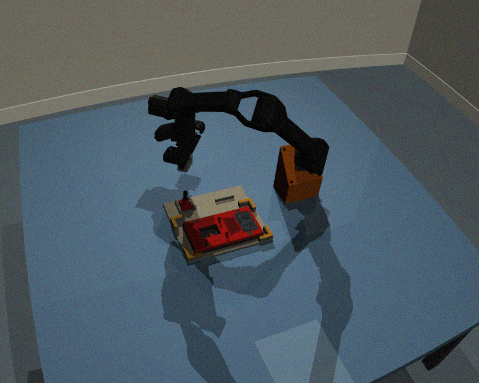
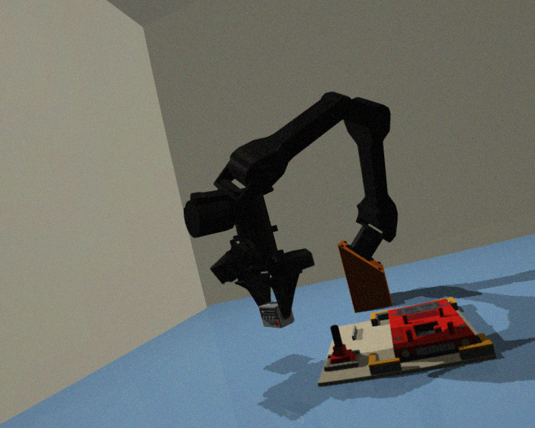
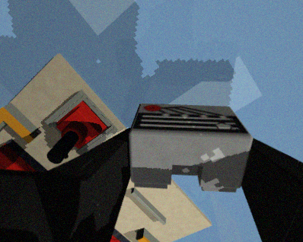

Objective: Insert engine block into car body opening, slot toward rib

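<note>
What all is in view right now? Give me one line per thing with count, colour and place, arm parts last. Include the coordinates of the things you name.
Boxy engine block [image 1: 187, 164] [image 2: 276, 315] [image 3: 188, 152]: one, grey, slotted, held above the table
Flat car body [image 1: 231, 229] [image 2: 426, 328]: one, red, on the board
Rectangular board [image 1: 202, 210] [image 2: 373, 338] [image 3: 47, 80]: one, beige, on the table
Corner brackets: four, yellow, around the car body
Upright peg [image 1: 185, 196] [image 2: 336, 336] [image 3: 62, 147]: one, black on a red base, at a board corner
Short thin bar [image 1: 225, 200] [image 2: 354, 332] [image 3: 147, 206]: one, grey, on the board
Table top [image 1: 107, 164] [image 2: 202, 359]: one, blue, under everything
Wedge-shaped mount [image 1: 303, 189] [image 2: 366, 287]: one, orange, under the arm's base
Arm: one, black, reaching over the table
Jaws: one pair, black, shut on the engine block
</note>
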### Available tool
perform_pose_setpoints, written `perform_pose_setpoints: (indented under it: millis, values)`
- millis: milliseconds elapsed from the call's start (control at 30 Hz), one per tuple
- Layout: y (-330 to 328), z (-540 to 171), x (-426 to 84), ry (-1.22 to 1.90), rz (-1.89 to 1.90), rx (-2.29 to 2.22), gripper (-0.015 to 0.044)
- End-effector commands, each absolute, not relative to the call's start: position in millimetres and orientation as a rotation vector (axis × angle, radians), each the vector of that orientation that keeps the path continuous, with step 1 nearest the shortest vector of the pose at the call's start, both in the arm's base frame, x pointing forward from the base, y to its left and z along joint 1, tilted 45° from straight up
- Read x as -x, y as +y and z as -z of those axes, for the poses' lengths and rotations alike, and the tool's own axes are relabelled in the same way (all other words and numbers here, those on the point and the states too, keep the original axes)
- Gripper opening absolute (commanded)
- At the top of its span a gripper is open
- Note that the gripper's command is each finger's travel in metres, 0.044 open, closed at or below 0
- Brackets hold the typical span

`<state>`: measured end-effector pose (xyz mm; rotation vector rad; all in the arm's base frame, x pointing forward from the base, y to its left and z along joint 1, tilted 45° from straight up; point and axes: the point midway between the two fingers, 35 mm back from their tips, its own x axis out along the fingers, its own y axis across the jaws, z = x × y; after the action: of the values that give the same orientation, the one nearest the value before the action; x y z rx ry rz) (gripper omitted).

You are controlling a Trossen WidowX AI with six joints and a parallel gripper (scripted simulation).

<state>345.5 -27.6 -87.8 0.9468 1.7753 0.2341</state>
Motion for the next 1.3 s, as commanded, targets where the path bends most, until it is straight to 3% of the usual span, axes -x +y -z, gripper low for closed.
perform_pose_setpoints:
  millis: [0, 933, 1267]
  values:
    - [-38, 77, -349, 1.764, -0.234, -0.936, 0.0]
    - [-55, 58, -346, 1.727, -0.216, -0.936, 0.0]
    - [-51, 59, -339, 1.494, -0.082, -0.913, 0.0]
